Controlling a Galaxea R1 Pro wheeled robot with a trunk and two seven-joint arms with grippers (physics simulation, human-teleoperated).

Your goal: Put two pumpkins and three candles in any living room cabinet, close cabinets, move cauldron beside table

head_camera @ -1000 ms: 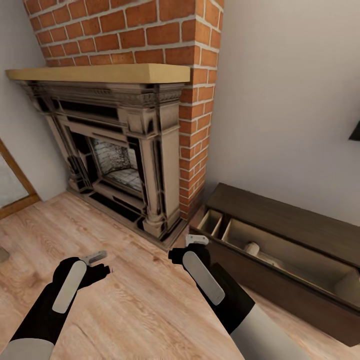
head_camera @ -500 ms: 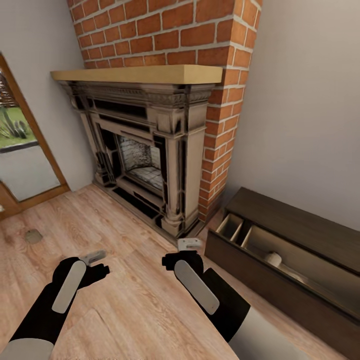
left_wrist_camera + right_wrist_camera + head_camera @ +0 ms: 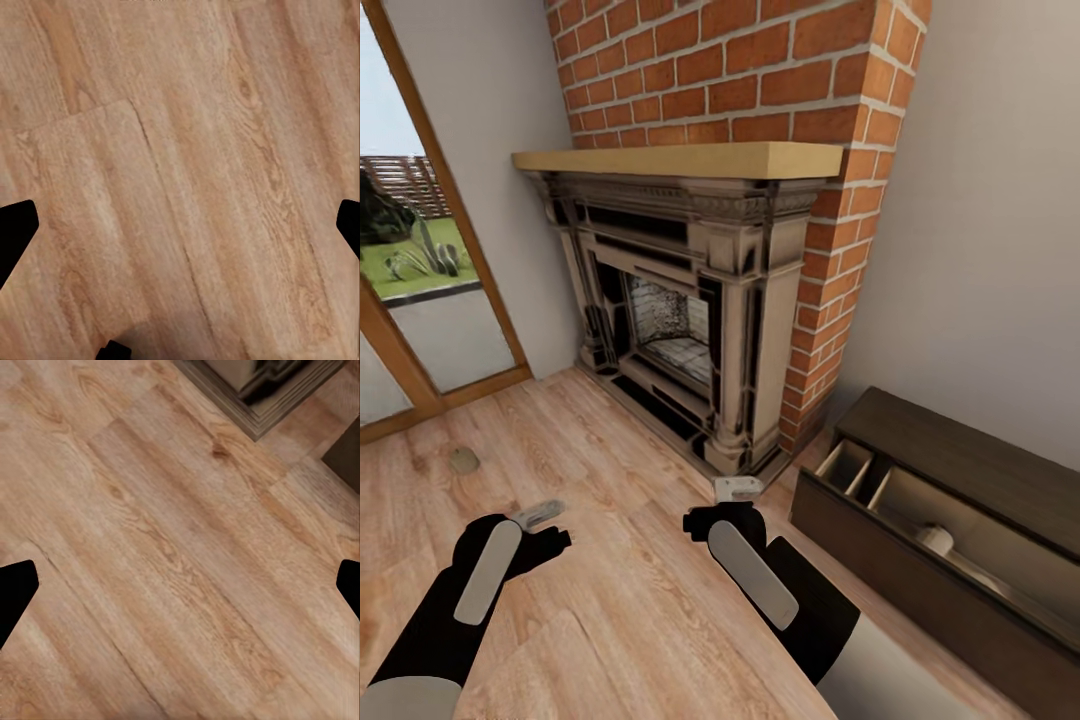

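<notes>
Clearly the robot is in transit, so the sensible move is to swing toward the small tan candle (image 3: 464, 460) lying on the floor near the glass door. Both arms hang low and forward, left pincer (image 3: 538, 517) and right pincer (image 3: 738, 490) released and empty. The cabinet (image 3: 960, 462) stands open, a candle-like cylinder (image 3: 935, 539) inside.

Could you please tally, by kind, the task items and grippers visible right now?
Candles: 2, one lying in the cabinet's open compartment, one on the floor near the glass door
Cabinets: 1, dark brown, compartment pulled out
Grippers: 2, the left gripper and the right gripper, both over bare floor
Total: 5
</notes>
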